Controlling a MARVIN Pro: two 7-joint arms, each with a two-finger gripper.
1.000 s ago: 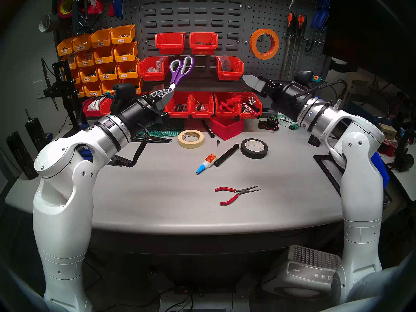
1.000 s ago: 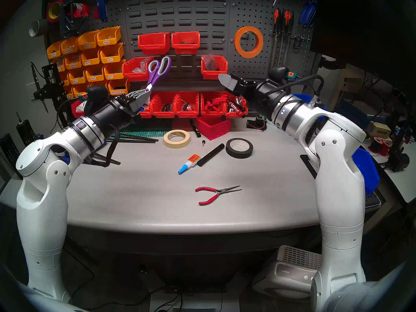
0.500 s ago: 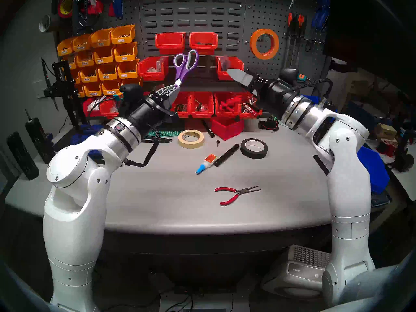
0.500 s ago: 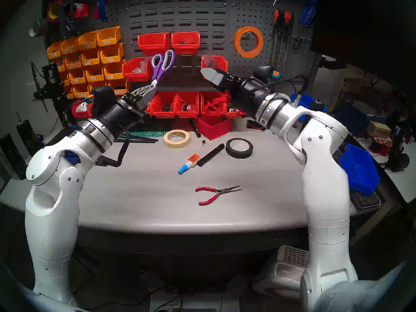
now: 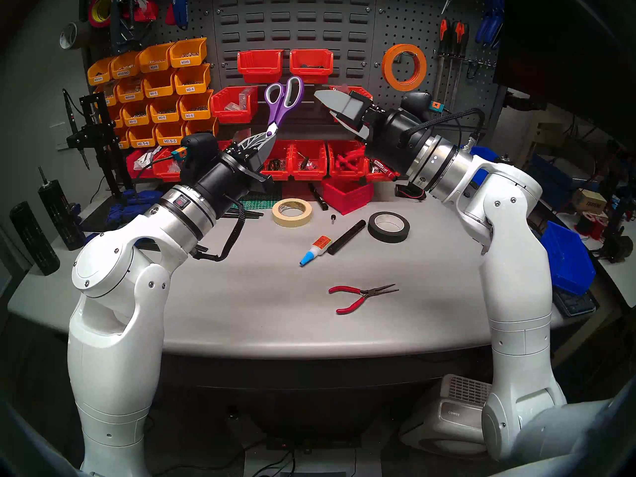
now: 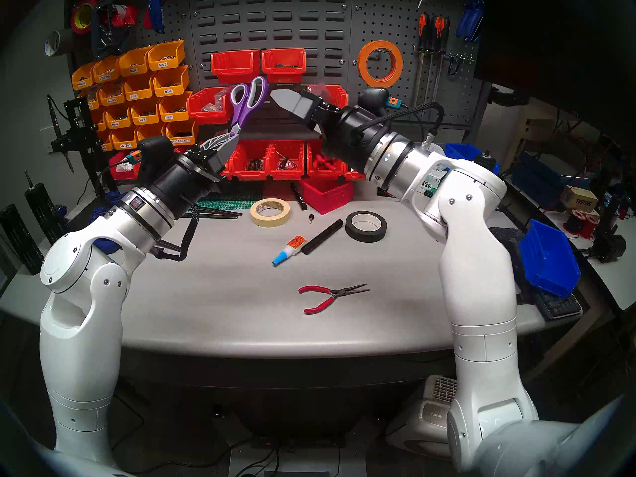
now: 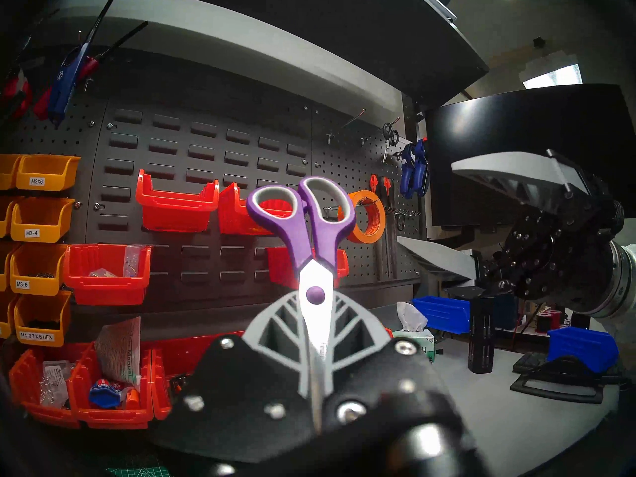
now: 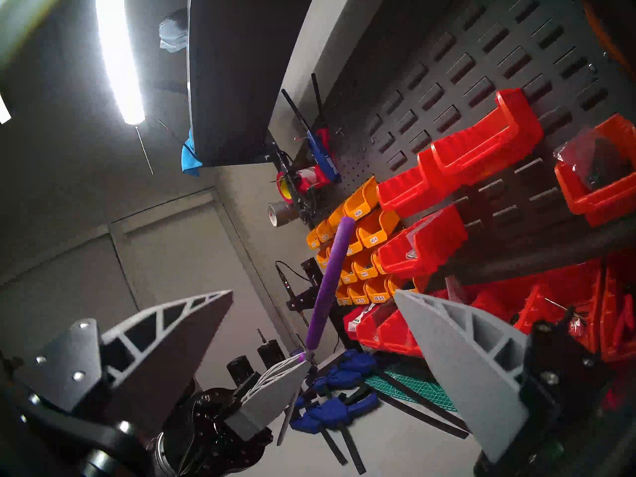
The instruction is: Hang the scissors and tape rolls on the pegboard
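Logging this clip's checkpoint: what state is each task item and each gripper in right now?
scissors: blades closed, held by the blades, handles up, in the air
left gripper: shut on the scissors
right gripper: open, empty, beside the scissors' handles
orange tape roll: hanging on a hook of the pegboard
cream tape roll: lying flat on the table, not hung

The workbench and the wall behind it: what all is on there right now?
scissors: one, purple-grey handles, held up by the blades.
orange roll: one, hung on the pegboard.
cream roll: one, flat on the table.
black roll: one, table.
glue bottle: one, blue cap, table.
pliers: one, red handles, table front.
bins: many, yellow and red, wall.
left gripper: shut on scissors.
right gripper: open, beside the handles.
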